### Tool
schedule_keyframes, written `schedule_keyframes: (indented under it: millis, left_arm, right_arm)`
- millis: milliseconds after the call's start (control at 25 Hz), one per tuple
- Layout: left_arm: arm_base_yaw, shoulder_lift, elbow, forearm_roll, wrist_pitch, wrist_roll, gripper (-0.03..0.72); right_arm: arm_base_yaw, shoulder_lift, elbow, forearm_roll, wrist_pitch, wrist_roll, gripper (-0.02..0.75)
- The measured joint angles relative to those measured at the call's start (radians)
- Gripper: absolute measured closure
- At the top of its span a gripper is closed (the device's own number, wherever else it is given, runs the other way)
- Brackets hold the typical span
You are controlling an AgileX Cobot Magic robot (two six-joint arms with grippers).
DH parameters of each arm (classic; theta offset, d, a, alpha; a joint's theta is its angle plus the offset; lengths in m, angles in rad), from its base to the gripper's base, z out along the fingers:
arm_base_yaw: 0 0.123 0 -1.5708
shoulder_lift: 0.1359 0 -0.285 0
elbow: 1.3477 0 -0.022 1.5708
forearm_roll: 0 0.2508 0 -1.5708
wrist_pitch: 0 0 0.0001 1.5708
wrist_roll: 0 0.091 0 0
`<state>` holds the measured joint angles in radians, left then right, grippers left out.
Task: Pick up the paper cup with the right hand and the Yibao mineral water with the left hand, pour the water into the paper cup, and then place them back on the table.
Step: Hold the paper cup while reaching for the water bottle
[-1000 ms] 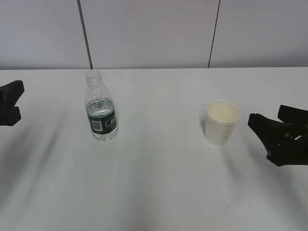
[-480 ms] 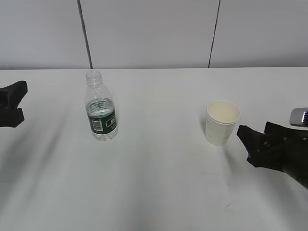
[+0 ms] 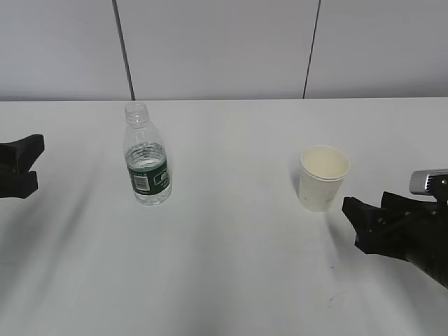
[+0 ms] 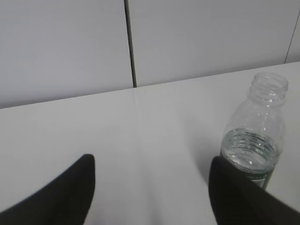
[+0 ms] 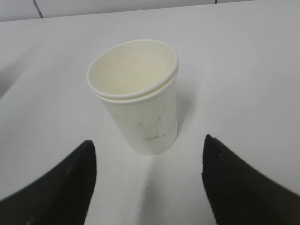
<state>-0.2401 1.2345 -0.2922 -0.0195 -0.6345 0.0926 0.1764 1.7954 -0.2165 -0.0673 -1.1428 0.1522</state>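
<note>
The paper cup (image 3: 323, 178) stands upright and empty on the white table (image 3: 231, 266), right of centre; it also shows in the right wrist view (image 5: 138, 96). My right gripper (image 3: 367, 213) is open, just right of and in front of the cup, not touching it; its tips frame the cup in the right wrist view (image 5: 147, 164). The Yibao mineral water (image 3: 146, 157) stands upright and capless, left of centre, partly filled. My left gripper (image 3: 31, 162) is open at the far left, apart from the bottle. In the left wrist view (image 4: 150, 178) the bottle (image 4: 255, 136) is behind the right fingertip.
A pale panelled wall (image 3: 224, 49) with two dark seams rises behind the table's far edge. Bare white tabletop lies between bottle and cup and in front of both.
My right gripper has moved left and forward toward the cup, its silver-grey block now showing. My left gripper has edged slightly right toward the bottle. Cup and bottle have not moved.
</note>
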Motion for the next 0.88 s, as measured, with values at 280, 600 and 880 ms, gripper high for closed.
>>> schedule_keyframes:
  millis: [280, 600, 880]
  left_arm:
    - [0.0, 0.079, 0.0, 0.115, -0.051, -0.044, 0.22]
    - [-0.001, 0.304, 0.0, 0.273, -0.292, -0.093, 0.22]
    - [-0.001, 0.413, -0.002, 0.275, -0.436, -0.093, 0.22]
  right_arm:
    - [0.0, 0.0, -0.014, -0.009, -0.002, 0.0, 0.166]
    - [0.0, 0.0, -0.016, -0.017, -0.002, 0.0, 0.13]
    - [0.0, 0.041, -0.069, -0.021, -0.004, -0.005, 0.13]
